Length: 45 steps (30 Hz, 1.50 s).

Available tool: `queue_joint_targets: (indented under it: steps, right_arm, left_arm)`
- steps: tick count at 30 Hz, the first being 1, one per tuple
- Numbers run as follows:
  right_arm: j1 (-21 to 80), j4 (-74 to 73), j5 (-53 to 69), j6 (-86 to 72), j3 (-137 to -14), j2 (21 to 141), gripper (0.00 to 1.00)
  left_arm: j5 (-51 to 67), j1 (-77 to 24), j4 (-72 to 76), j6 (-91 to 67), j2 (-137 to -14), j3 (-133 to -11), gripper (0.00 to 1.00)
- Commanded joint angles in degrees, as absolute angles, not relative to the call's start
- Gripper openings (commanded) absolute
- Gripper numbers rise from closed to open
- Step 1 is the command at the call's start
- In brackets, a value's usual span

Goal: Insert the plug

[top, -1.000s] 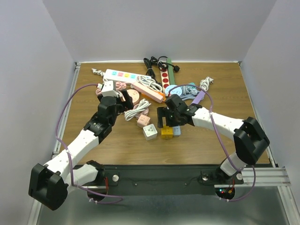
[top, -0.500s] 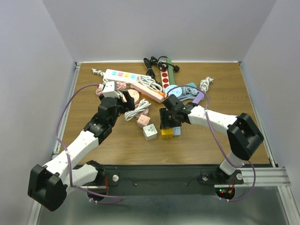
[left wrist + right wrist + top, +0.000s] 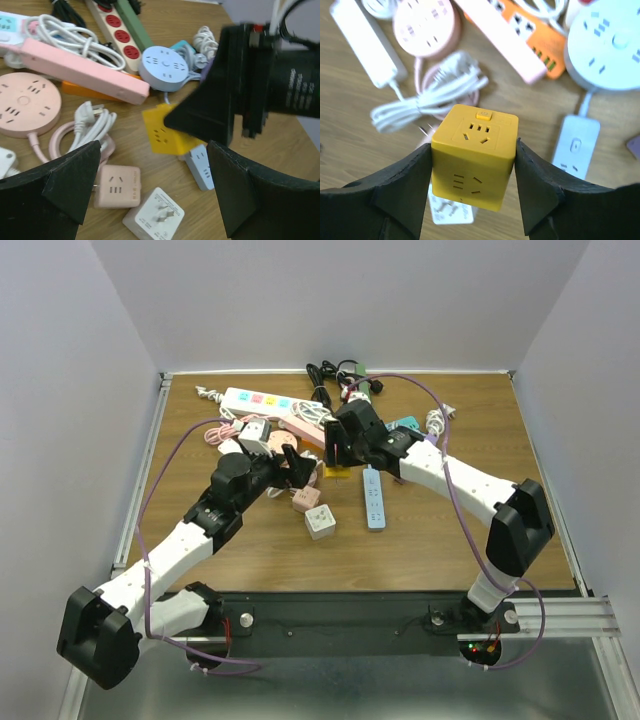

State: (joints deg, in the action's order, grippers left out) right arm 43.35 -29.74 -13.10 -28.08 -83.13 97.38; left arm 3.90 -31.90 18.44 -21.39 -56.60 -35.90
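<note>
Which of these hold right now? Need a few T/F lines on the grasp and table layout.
1. The right gripper is shut on the yellow cube socket. True.
2. The left gripper holds a plug. False: it is open and empty.
3. The pink cube socket sits on the table right beside the white cube adapter. True.
4. The yellow cube socket rests on the table. False: the right gripper holds it above the table.
5. The round blue socket is stacked on the round pink socket. False: they lie apart, with the pink power strip between them.
</note>
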Motion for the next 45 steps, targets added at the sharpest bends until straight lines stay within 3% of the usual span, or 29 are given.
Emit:
queue_joint_targets:
  steps: [1, 9, 25, 45]
  right_arm:
    - [42.28, -24.7, -15.3, -27.86, -87.62, 96.94, 0.0]
    - [40.43, -19.78, -6.6, -28.21, -88.6, 94.49, 0.01]
    - [38.32, -14.59, 7.11, -30.58, -81.66, 84.55, 0.0]
    - [38.32, -9.76, 10.37, -31.9, -76.29, 79.63, 0.0]
  left_arm:
    - [13.18, -32.26, 26.54, -21.97, -55.55, -35.6, 0.99]
    - [18.1, -32.26, 28.83, -22.06, -57.04, -35.95, 0.99]
    - [15.73, -31.99, 32.25, -25.13, -60.73, -37.0, 0.99]
    - [18.9, -31.99, 40.17, -32.34, -64.6, -35.42, 0.99]
